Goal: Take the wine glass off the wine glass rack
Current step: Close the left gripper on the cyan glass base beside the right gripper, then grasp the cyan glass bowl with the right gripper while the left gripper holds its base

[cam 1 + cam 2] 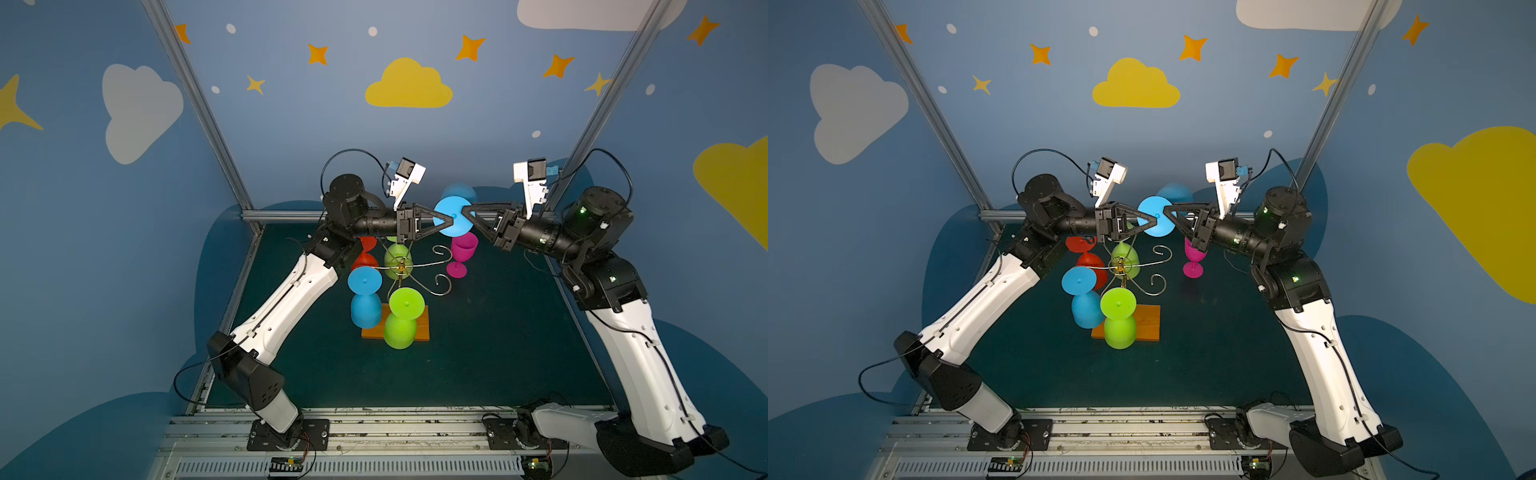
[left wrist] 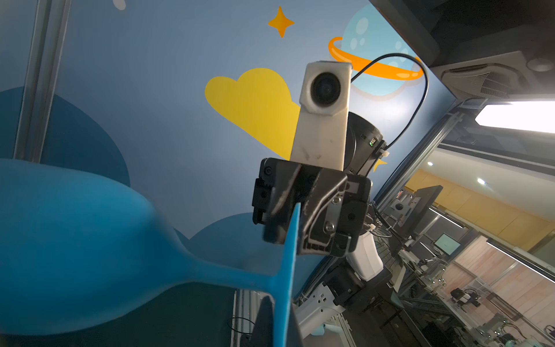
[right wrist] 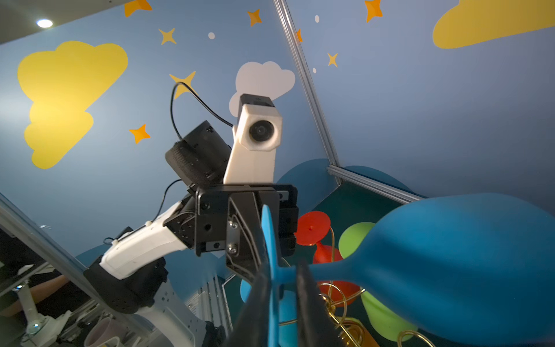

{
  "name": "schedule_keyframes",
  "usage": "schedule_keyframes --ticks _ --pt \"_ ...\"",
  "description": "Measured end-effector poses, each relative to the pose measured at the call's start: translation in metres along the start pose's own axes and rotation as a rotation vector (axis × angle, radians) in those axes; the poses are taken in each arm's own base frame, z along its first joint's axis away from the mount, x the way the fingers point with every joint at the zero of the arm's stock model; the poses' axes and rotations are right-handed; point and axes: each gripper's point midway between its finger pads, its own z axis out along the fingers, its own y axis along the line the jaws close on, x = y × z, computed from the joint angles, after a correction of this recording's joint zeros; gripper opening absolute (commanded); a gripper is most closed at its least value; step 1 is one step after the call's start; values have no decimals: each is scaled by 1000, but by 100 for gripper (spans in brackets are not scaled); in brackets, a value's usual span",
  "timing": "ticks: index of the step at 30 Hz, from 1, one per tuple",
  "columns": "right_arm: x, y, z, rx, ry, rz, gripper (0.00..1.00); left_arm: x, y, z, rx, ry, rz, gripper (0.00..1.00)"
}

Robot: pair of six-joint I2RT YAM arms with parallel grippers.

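Top views, front to back: the rack [image 1: 422, 326] stands on its orange wooden base near the middle of the dark green tabletop [image 1: 498, 353]. A green glass [image 1: 400, 332] hangs upside down from the nearest arm. A blue glass [image 1: 365, 309] hangs just to its left. Behind the post hang a red glass [image 1: 365, 259] and a second green glass [image 1: 397, 255]. A pink glass [image 1: 463, 249] stands upright on the tabletop to the right of the rack, apart from its wire arms.

Higher up and farther back, the wine glass [image 1: 453, 216], also blue, is clear of the rack and off the tabletop. It lies about level in the air, its round foot facing the camera and its bowl pointing at the back wall. Both arms meet at that foot. The left gripper [image 1: 451, 219] comes in from the left and the right gripper [image 1: 464, 210] from the right.

In the left wrist view the left gripper [image 2: 280, 324] is clamped on the rim of the foot, which is seen edge-on, with the bowl [image 2: 90, 255] off to one side. In the right wrist view the right gripper [image 3: 282, 276] straddles the foot with its jaws parted. One finger is on the outer face and the other stands off on the stem side with a gap showing.
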Motion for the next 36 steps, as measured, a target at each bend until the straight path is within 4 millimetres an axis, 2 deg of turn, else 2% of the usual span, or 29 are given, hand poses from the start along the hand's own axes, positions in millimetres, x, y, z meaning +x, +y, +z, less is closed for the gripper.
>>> schedule_keyframes --ticks 1,3,9,13,16,21,28,36 --pt "-1 -5 -3 29 -10 -10 58 -4 -2 -1 -3 -5 -8 3" --pt "1 -9 -11 72 -28 -29 66 -10 -3 -5 -16 -20 -25 3" --pt "8 -19 -46 222 -96 -180 79 -24 1 -19 -55 -47 -122 3" --pt "20 -31 -50 262 -117 -357 84 -30 -5 -21 -58 -49 -160 3" --pt "28 -41 -43 265 -117 -481 85 -31 -8 -22 -58 -44 -187 3" --pt "38 -57 -21 224 -87 -629 86 -28 -6 -22 -67 -33 -232 3" --pt "37 -58 3 115 -79 -777 89 -24 -6 -22 -63 -19 -279 3" --pt "28 -66 26 54 -76 -833 89 -22 -9 -22 -50 -5 -311 3"
